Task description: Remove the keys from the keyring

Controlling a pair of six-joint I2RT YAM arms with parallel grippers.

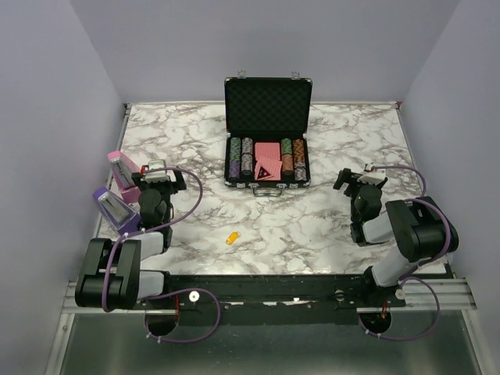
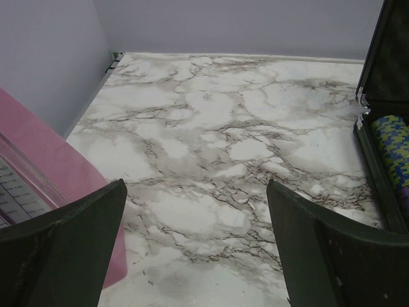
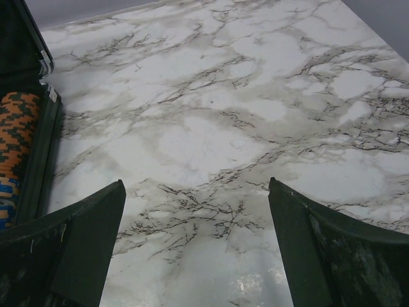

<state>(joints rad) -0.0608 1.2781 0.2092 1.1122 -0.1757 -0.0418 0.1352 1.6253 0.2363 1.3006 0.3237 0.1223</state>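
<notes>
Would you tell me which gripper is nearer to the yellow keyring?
The left. In the top view the left gripper is beyond the keyring and to its left. The right gripper is just as far back but clearly farther off, to its right.

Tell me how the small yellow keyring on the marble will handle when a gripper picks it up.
The keyring looks tiny and lies flat, so it is probably light and hard to pinch from above. The marble table looks glossy, so a nudge would likely slide it rather than roll it.
</notes>
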